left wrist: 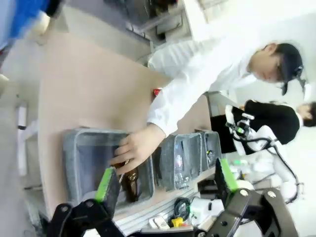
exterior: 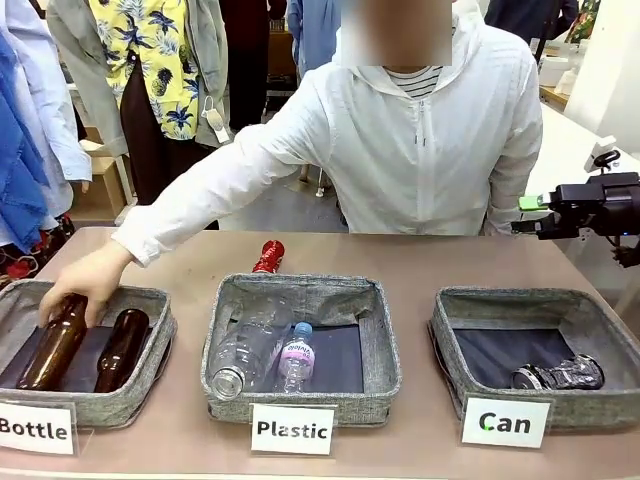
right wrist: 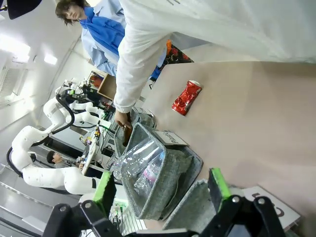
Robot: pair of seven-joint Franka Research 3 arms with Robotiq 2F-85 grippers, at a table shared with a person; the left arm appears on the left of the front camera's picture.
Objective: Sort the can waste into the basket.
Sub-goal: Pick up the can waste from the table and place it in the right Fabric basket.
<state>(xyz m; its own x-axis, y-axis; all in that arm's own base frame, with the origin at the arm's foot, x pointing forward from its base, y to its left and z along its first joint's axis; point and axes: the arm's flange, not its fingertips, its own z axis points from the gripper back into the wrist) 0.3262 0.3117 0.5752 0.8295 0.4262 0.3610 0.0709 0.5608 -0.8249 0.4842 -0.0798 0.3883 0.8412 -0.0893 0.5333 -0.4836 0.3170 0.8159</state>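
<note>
Plainly spread and empty, the right gripper (exterior: pixel 527 215) hangs at the far right of the brown tabletop (exterior: pixel 420 262), well apart from the crushed red metal can (exterior: pixel 267 257), which lies on bare table just behind the grey fabric "Plastic" basket (exterior: pixel 300 292). The crushed dark silvery can (exterior: pixel 558 375) lies inside the grey fabric "Can" basket (exterior: pixel 530 300), lower than that gripper. The left gripper (left wrist: pixel 166 180) is spread too, holding nothing. Across the table, a person's hand (exterior: pixel 85 285) rests on a brown glass bottle (exterior: pixel 50 350).

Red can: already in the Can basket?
No, the red can lies on the table behind the Plastic basket, outside the Can basket.
</note>
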